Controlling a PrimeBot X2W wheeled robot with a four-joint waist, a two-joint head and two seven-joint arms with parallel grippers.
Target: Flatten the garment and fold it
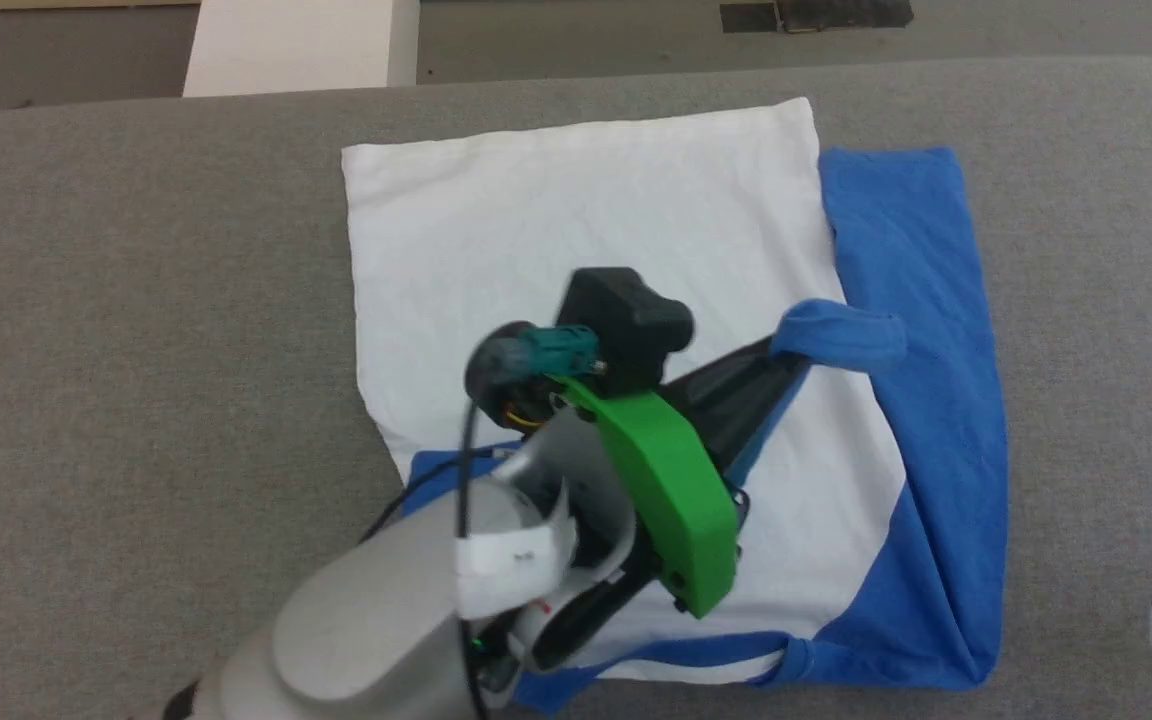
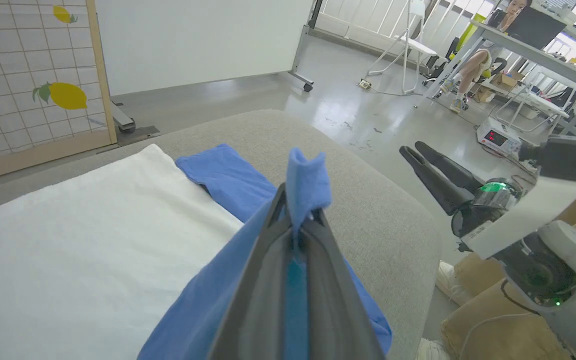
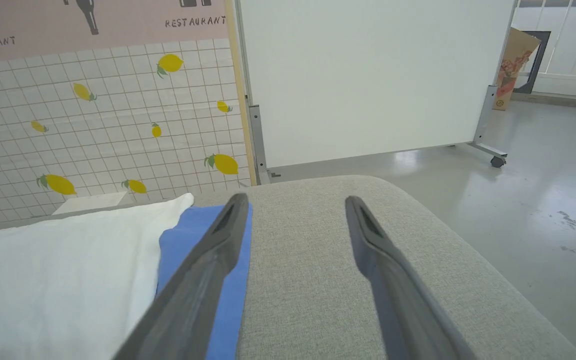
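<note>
**Colours and patterns, as observed**

Garment [image 1: 586, 230]: white body, royal-blue sleeves and side. Table cover [image 1: 136, 350]: plain mid-grey weave. Left gripper [image 2: 298, 212] and right gripper [image 3: 295, 205]: dark grey fingers. Left-arm bracket [image 1: 676, 500]: bright green. Wall panel [image 3: 108, 130]: white grid tiles, scattered yellow lemons with green leaves; pink band [image 3: 93, 20] above.

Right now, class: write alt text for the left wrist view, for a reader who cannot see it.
The left gripper is shut on a raised blue fold of the T-shirt, above a grey padded table. Most of the shirt lies flat and white at the left; the right gripper hangs open at the right.
</note>
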